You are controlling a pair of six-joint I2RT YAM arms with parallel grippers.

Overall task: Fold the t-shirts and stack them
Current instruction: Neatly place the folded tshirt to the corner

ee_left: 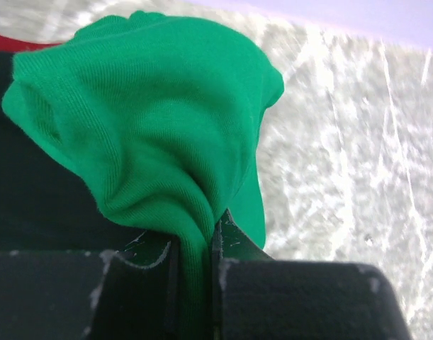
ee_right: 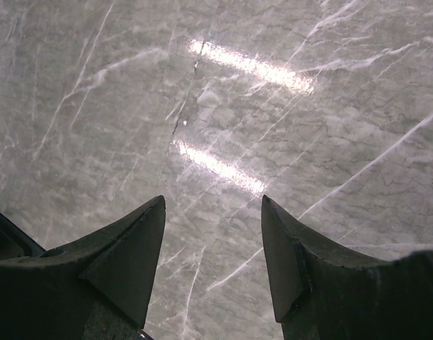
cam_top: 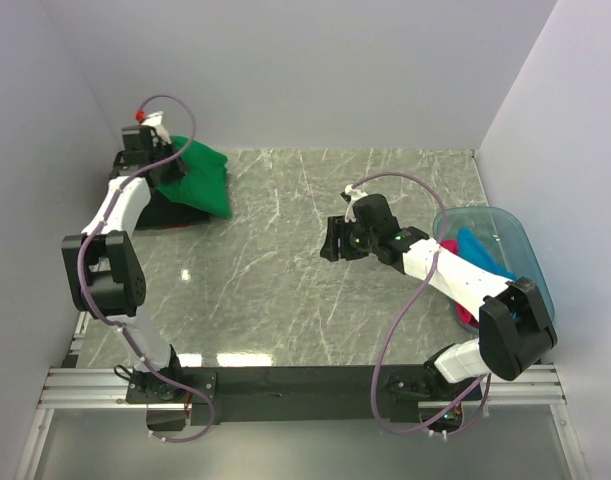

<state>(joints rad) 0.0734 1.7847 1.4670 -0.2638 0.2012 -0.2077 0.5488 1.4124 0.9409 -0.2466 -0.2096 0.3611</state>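
The left pincer (ee_left: 195, 244) is clamped on a fold of the green t-shirt (ee_left: 152, 106), its two dark fingers (ee_left: 234, 244) pressed against a narrow pinch of cloth, with the rest of the shirt bunched into a rounded lump just beyond them. In the top view this green t-shirt (cam_top: 197, 176) sits at the far left corner of the bench (cam_top: 285, 290), close to the back wall, lying on a black t-shirt (cam_top: 170, 212). A thin strip of a red t-shirt (cam_top: 175, 227) shows along the black one's near edge, and the left wrist view shows the same black (ee_left: 32, 205) and red (ee_left: 18, 42) cloth behind the green lump. The right pincer (ee_right: 212, 205) is held over bare marble near the middle of the bench, jaws apart and holding nothing; from above it (cam_top: 333, 240) points toward the left. Behind the right arm, at the right edge, stands a translucent blue tub (cam_top: 530, 262) holding a blue t-shirt (cam_top: 480, 250), with some pink cloth (cam_top: 465, 318) at its near end.
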